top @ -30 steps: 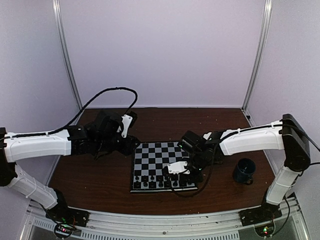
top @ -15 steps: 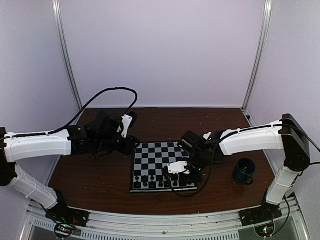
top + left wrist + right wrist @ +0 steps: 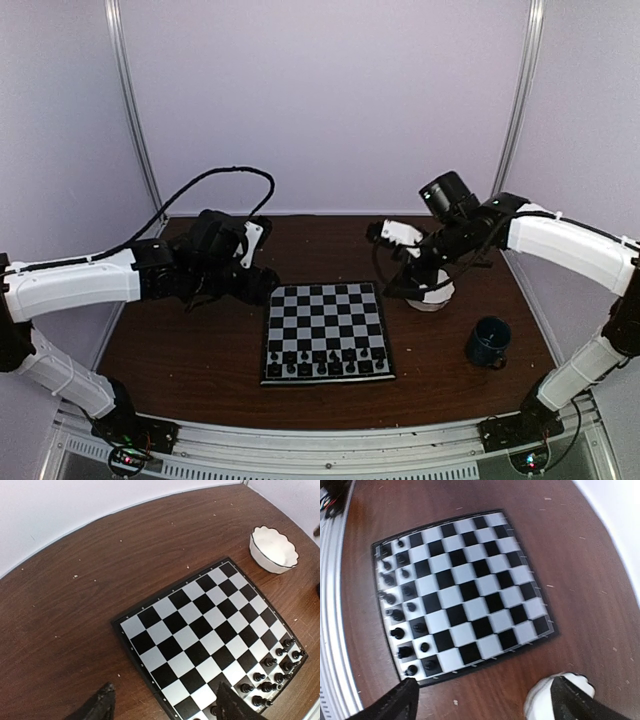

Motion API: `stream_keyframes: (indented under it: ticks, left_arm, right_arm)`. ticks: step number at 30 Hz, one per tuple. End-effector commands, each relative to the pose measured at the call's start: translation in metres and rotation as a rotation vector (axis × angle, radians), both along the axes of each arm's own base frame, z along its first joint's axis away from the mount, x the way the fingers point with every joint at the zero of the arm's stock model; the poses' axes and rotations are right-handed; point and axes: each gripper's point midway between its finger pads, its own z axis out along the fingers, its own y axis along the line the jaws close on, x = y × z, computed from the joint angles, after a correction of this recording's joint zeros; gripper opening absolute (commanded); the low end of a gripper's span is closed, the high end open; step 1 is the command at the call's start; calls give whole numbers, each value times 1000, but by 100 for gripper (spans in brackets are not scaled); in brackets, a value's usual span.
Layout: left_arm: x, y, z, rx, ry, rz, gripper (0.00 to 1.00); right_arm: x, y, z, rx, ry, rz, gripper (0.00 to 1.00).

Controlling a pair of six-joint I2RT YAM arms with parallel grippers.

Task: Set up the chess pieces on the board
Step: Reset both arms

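a dark brown wooden table [image 3: 200, 370] carries a black-and-white chessboard [image 3: 325, 315] lying flat near its middle, closer to the arms' edge. the left gripper [image 3: 167, 707] hangs over the board's far left corner with its fingers spread wide and nothing between them. the right gripper [image 3: 485, 702] hangs above the far right corner, its fingers also wide apart and empty. a dark blue mug [image 3: 488, 342] stands upright on the table to the right of the board, apart from it. a white scalloped bowl [image 3: 273, 550] sits just off the far right corner, under the right gripper. the small black chess pieces [image 3: 400, 612] stand in two rows along the board's near edge; their exact count is hard to make out.
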Motion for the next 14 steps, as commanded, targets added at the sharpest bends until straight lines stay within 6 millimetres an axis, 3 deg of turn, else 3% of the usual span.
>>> stream_keyframes:
  ticks: [1, 4, 6, 9, 14]
  left_arm:
    - [12, 16, 5, 86, 2, 85, 74]
    - [14, 21, 3, 124, 19, 119, 86]
    - [16, 24, 3, 128, 17, 140, 87]
    - [17, 26, 3, 126, 26, 158, 88]
    - [17, 27, 5, 116, 36, 174, 88]
  right_arm:
    - [49, -52, 46, 98, -62, -328, 100]
    - [83, -100, 63, 114, -161, -574, 100]
    - [100, -133, 72, 120, -242, -736, 99]
    - [110, -166, 80, 115, -324, -920, 100]
    - [107, -168, 74, 139, -315, -940, 99]
